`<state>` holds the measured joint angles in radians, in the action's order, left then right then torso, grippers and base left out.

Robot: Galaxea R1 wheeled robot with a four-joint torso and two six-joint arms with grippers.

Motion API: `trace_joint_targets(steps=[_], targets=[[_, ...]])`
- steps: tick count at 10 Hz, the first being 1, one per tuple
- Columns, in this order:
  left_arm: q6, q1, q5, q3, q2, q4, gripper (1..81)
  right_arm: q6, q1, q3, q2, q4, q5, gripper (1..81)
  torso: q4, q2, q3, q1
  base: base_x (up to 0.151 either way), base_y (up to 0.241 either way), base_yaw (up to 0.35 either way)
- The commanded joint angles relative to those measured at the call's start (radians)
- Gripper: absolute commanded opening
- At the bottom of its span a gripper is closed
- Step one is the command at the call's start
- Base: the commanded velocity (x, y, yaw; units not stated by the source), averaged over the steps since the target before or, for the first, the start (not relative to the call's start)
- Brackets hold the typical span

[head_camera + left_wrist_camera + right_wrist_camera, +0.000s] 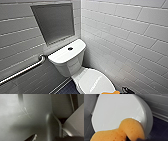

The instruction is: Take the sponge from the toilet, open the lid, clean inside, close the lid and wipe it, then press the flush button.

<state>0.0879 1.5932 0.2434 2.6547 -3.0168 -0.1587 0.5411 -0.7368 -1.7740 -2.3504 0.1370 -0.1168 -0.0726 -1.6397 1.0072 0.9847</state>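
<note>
**A:** Where is the sponge, and why there?

**B:** The small orange foam sponge with pinched sides (pixel 110 92) is at 5 o'clock in the head view, over the front rim of the white glossy oval plastic lid (pixel 93 81). The right tool (pixel 123 90) is just beside it, at the sponge's 3 o'clock. In the right wrist view a dark tip shows under the orange foam sponge, which overhangs the rim. So I judge the tool to be pinching it, clear of the lid so the lid can be raised.

**A:** And the left tool?

**B:** I cannot tell whether it is spread or pressed together.

**A:** What do the containers hold?

**B:** The lid lies flat down on the white glossy ceramic toilet (pixel 66 67), so whatever is in the bowl is hidden. The tank has its flat top on, with the small round dark flush button (pixel 70 48) in the middle. The button is at 11 o'clock from the sponge and well apart from it.

**A:** Anything else nearby?

**B:** A metal grab bar (pixel 22 71) at 8 o'clock, a recessed wall niche (pixel 53 22) at 11 o'clock, and dark floor (pixel 66 89) beside the bowl.
</note>
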Motion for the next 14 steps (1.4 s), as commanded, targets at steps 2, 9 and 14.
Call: trace_joint_targets(steps=[2, 9, 14], targets=[[0.003, 0.008, -0.059, -0.009, 0.004, -0.012, 81.1, 0.011, -0.063, 0.231, 0.251, -0.010, -0.038, 1.0, 0.000, 0.000, 0.000, 0.000, 0.000, 0.000, 0.000], [0.003, -0.032, -0.072, -0.395, 0.263, -0.015, 81.1, -0.475, -0.588, 0.230, 0.302, -0.395, 0.097, 1.0, 0.000, 0.000, 0.000, 0.000, 0.000, 0.000, 0.000], [0.003, -0.144, -0.092, -0.797, 0.577, -0.028, 81.1, -0.471, -0.747, 0.078, 0.152, -0.384, 0.144, 1.0, 0.000, 0.000, 0.000, 0.000, 0.000, 0.000, 0.000]])
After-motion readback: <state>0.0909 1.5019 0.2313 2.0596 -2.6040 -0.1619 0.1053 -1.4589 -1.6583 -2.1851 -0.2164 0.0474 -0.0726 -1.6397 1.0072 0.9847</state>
